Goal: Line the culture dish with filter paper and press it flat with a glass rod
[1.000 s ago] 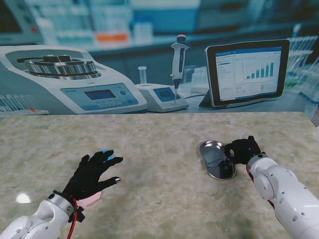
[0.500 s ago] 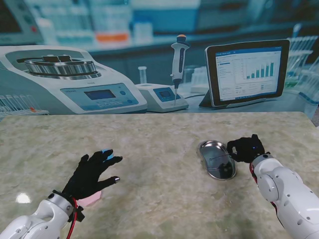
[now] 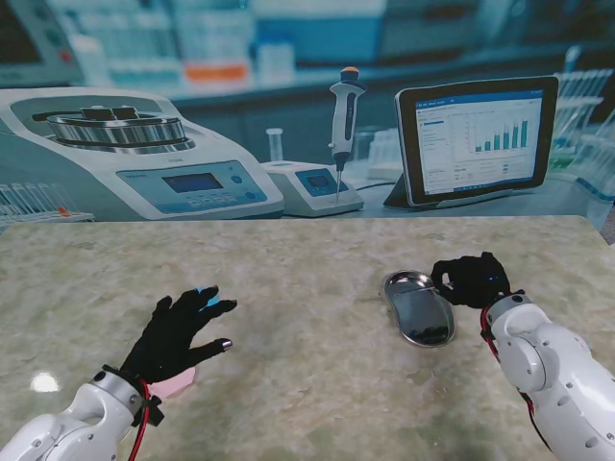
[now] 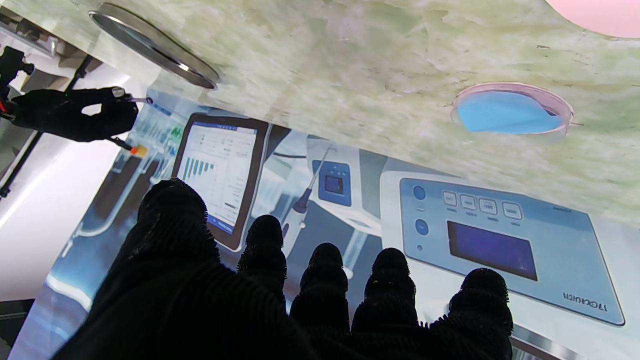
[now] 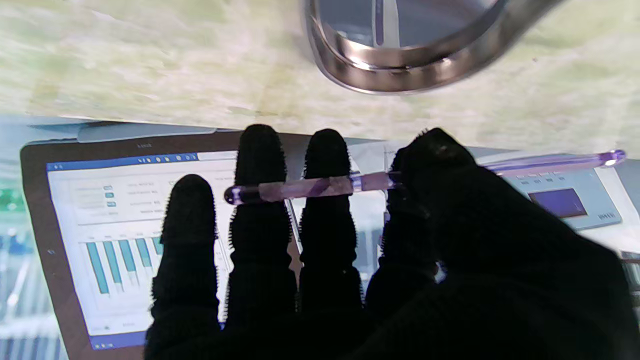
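Note:
A small round culture dish (image 4: 510, 111) with blue filter paper inside lies on the marble table. In the stand view only a blue sliver of the dish (image 3: 204, 291) shows between the fingers of my left hand (image 3: 178, 334), which hovers over it with fingers spread and nothing held. My right hand (image 3: 471, 279) is at the far right edge of the oval metal tray (image 3: 420, 312). In the right wrist view the right hand (image 5: 380, 260) pinches a clear, purple-tinted glass rod (image 5: 310, 188) between thumb and fingers, lifted off the tray (image 5: 380, 82).
A pink object (image 3: 178, 386) lies under my left wrist, and the same pink object (image 4: 600, 15) shows at the edge of the left wrist view. A printed lab backdrop (image 3: 307, 144) stands along the table's far edge. The metal tray holds nothing.
My right hand has risen from the tray's right side with the glass rod and shifted slightly farther from me. The left hand has barely moved.

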Robot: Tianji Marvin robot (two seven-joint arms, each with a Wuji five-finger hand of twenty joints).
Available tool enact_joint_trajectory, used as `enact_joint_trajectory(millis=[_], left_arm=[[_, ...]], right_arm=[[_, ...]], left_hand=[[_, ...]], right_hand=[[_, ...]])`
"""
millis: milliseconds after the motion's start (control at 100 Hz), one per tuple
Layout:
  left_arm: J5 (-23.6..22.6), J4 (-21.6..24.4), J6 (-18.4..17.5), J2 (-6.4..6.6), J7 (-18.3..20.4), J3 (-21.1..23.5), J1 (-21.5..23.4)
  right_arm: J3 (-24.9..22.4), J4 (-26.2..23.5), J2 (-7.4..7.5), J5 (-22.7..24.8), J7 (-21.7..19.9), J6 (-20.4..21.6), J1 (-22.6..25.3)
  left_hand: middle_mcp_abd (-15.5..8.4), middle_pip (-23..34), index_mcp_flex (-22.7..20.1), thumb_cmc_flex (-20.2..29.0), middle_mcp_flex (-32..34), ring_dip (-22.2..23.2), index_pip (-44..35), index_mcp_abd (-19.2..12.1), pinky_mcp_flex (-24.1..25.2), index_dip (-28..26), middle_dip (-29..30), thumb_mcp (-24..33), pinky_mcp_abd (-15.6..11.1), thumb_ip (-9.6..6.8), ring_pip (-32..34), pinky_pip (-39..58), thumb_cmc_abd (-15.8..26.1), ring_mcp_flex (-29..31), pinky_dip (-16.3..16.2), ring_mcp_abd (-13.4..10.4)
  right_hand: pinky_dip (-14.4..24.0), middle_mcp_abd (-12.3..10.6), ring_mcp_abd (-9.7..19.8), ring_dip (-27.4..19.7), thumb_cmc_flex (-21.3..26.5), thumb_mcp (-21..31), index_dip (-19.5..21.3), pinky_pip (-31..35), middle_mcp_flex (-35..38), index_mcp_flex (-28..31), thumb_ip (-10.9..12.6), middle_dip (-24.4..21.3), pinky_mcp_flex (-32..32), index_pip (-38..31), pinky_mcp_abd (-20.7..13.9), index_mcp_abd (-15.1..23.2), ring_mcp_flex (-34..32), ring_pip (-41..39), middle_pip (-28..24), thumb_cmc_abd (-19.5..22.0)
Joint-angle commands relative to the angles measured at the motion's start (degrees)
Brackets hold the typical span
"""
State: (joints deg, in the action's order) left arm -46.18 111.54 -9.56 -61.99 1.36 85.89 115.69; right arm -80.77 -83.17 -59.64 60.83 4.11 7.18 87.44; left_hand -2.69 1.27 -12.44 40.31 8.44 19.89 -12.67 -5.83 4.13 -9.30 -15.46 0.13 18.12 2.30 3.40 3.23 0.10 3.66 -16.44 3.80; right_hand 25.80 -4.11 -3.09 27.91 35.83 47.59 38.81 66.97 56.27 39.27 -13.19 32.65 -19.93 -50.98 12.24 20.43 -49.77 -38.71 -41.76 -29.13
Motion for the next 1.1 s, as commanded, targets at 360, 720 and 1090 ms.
enact_joint_trajectory(millis=[360,720,1090], left_arm=[[0.1,0.67,-0.33,0.1,0.98,-0.11,-0.21],[0.37,0.98,0.1,0.13,1.49,0.06,-0.32],[0.65,1.04,0.87,0.22,2.22,-0.42,-0.61]], right_arm=[[-2.08,-10.55,-1.57,-5.22,-0.11,1.78,6.64],[-1.36,-16.88,-2.45,-9.91,0.06,0.99,11.82],[-0.18,-20.73,-3.39,-16.01,1.31,0.72,15.85]], left_hand=[[-1.19,-0.93,1.55,0.1,-1.59,-0.42,1.61,-0.21,0.15,0.7,1.48,-1.37,-1.57,-1.22,-1.18,-2.63,2.5,-1.65,2.33,-0.28],[-1.08,-0.51,1.2,0.23,-1.49,0.23,1.4,-0.18,0.17,0.61,0.69,-1.36,-1.54,-1.2,-0.84,-2.41,2.39,-1.62,2.06,-0.18],[-1.09,-0.41,1.07,0.34,-1.44,0.98,1.27,-0.17,0.19,0.54,0.01,-1.36,-1.58,-1.19,-0.72,-2.13,2.33,-1.65,1.65,-0.18]], right_hand=[[0.52,3.08,-2.37,5.8,3.35,1.11,-1.26,6.46,5.33,4.14,-0.7,5.24,-4.69,-6.24,0.84,-3.82,-6.53,-11.61,-9.85,4.07],[4.26,3.53,-3.57,9.98,5.24,-1.26,-0.97,10.89,5.23,3.07,-0.21,10.61,-6.21,-6.71,2.44,-7.18,-7.34,-19.41,-15.87,6.36],[8.38,4.18,-4.28,12.69,8.26,-5.41,1.03,13.95,2.93,0.38,0.7,15.23,-6.82,-8.43,3.85,-11.34,-6.44,-25.29,-19.92,10.46]])
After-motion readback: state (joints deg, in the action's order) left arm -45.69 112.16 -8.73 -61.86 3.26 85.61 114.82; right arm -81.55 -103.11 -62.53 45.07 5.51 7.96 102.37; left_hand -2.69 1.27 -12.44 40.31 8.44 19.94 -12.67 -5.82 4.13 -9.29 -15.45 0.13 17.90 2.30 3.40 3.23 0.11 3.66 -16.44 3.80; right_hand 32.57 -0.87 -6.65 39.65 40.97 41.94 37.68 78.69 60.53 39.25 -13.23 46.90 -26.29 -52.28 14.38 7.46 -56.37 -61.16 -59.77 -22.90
